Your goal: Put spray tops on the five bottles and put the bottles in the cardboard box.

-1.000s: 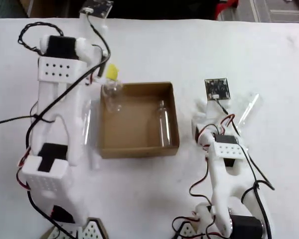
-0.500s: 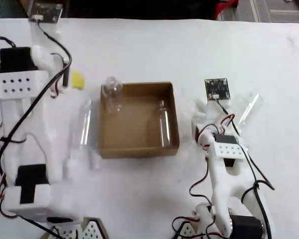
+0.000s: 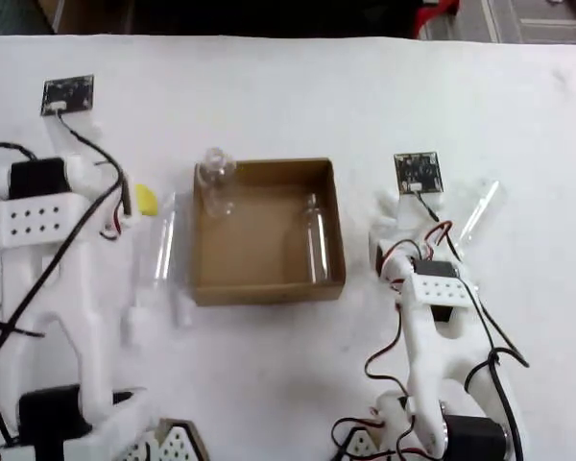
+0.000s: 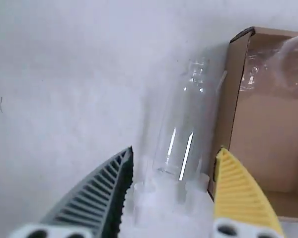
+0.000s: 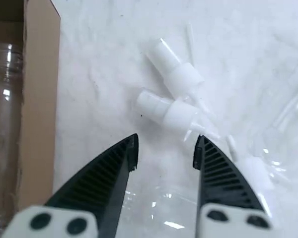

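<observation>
The cardboard box [image 3: 269, 285] sits mid-table. One clear bottle [image 3: 315, 240] lies inside along its right wall and another [image 3: 214, 178] rests at its far left corner. A third uncapped bottle [image 3: 163, 240] lies on the table just left of the box. My left gripper [image 4: 175, 151] is open, its grey and yellow fingers on either side of this bottle's [image 4: 181, 134] base, with the box [image 4: 238, 99] beside it. My right gripper [image 5: 166, 141] is open and empty above three white spray tops [image 5: 176, 74] [image 5: 169, 111] lying right of the box [image 5: 39, 99].
Another clear bottle [image 3: 480, 211] lies on the table at the right, beyond the right arm [image 3: 432, 288]. A further clear bottle [image 5: 159, 208] lies under the right gripper. Cables trail from both arms. The far half of the white table [image 3: 365, 86] is bare.
The left arm has swung away from the box's far left corner, leftward and back, to the bottle lying beside the box. The right arm has not moved.
</observation>
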{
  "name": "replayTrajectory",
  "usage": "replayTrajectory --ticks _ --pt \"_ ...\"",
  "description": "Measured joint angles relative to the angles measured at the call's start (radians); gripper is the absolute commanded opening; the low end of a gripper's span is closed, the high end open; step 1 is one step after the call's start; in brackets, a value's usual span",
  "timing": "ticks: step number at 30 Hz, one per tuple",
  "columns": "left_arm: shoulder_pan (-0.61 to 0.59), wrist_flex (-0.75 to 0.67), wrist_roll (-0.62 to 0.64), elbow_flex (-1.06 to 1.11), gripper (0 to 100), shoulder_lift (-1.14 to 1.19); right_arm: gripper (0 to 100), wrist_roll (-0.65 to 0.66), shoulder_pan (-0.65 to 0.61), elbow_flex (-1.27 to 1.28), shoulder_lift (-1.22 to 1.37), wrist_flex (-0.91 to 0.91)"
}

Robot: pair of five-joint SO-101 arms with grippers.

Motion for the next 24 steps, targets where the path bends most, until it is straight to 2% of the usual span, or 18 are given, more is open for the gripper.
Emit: replayTrajectory --ticks 6,10,13,17,24 --pt "-0.002 -0.175 0.005 0.242 24 -0.052 16.3 0.000 0.000 -0.008 0.000 0.064" --pt "-0.068 -0.316 0.005 0.367 24 -0.057 16.1 0.000 0.000 -0.014 0.000 0.083" --pt "-0.101 -0.367 0.031 0.394 24 -0.057 14.3 0.037 0.000 -0.040 0.000 0.103" --pt "-0.103 -0.430 0.064 0.457 24 -0.057 10.4 0.087 0.000 -0.186 -0.002 0.282" --pt "-0.103 -0.499 0.071 0.486 24 -0.057 15.2 0.101 -0.084 -0.568 0.049 0.677"
